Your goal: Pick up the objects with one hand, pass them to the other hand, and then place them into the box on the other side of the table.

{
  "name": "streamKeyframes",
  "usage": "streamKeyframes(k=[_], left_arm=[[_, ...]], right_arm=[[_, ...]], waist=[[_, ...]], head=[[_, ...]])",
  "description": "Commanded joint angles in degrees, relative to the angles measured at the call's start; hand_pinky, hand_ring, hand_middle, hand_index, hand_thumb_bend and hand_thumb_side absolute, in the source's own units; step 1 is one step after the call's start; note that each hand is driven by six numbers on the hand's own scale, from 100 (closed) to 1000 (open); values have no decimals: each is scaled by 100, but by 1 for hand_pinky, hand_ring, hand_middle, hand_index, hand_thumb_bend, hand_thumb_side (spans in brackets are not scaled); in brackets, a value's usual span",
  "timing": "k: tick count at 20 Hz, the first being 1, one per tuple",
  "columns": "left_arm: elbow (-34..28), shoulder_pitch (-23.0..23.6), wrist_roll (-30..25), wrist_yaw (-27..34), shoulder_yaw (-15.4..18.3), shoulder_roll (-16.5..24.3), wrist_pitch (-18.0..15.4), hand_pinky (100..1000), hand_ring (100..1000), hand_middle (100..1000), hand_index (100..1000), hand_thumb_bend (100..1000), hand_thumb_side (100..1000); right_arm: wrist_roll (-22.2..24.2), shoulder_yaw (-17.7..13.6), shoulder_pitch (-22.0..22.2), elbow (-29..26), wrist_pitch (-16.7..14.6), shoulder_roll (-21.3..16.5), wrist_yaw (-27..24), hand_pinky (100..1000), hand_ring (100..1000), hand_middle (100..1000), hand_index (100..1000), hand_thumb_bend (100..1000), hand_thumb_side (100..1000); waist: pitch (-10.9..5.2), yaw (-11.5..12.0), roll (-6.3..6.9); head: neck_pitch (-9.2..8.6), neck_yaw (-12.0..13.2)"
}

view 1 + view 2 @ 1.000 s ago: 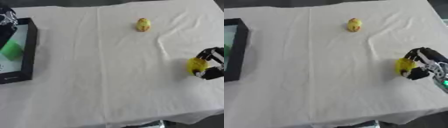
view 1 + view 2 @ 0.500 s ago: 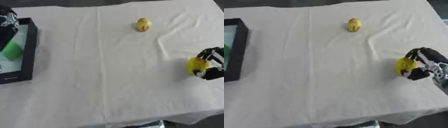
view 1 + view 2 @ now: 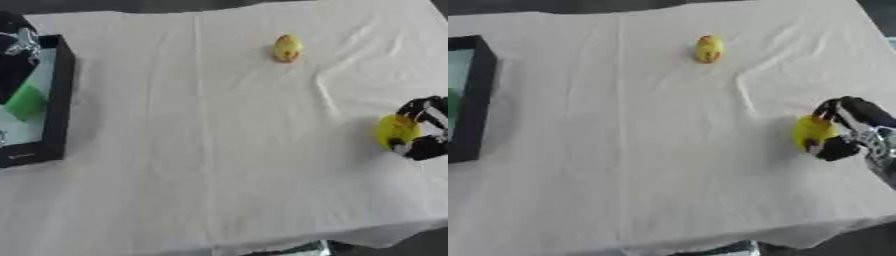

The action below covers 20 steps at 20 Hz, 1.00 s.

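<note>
Desk (image 3: 219,150) covered by a creased white cloth (image 3: 667,190). On it: a yellow object (image 3: 811,131) at the right edge, enclosed by the curled fingers of the right hand (image 3: 846,135); a second yellowish egg-shaped object (image 3: 287,48) up and left of that hand; a black box (image 3: 54,100) far across from the hand, at the left edge.

A white cloth (image 3: 227,150) fills the frame. At right edge, the black right hand (image 3: 426,131) curls around a yellow object (image 3: 396,131). A yellow-orange object (image 3: 287,48) sits upper centre. A black box (image 3: 58,95) holding a green item (image 3: 26,102) lies at left.
</note>
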Motion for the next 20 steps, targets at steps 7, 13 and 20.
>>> streamKeyframes(k=[7,13,20], left_arm=[[-50,-79,-46,27,-5,83,-4,645,685,634,746,100,577],[-50,-72,-56,16,-12,90,-7,645,686,634,746,100,577],[-49,-58,-69,8,-11,104,-8,644,686,631,745,100,580]], right_arm=[[175,55,-117,67,-47,-98,45,848,698,525,664,343,100],[-409,-10,-125,-168,-20,-81,-320,789,594,379,472,287,100],[-884,-147,-44,-642,-61,-123,-833,761,589,394,478,196,100]], waist=[[-67,14,2],[-95,0,-17],[-122,-17,-33]], head=[[-63,-3],[-79,15],[-88,42]])
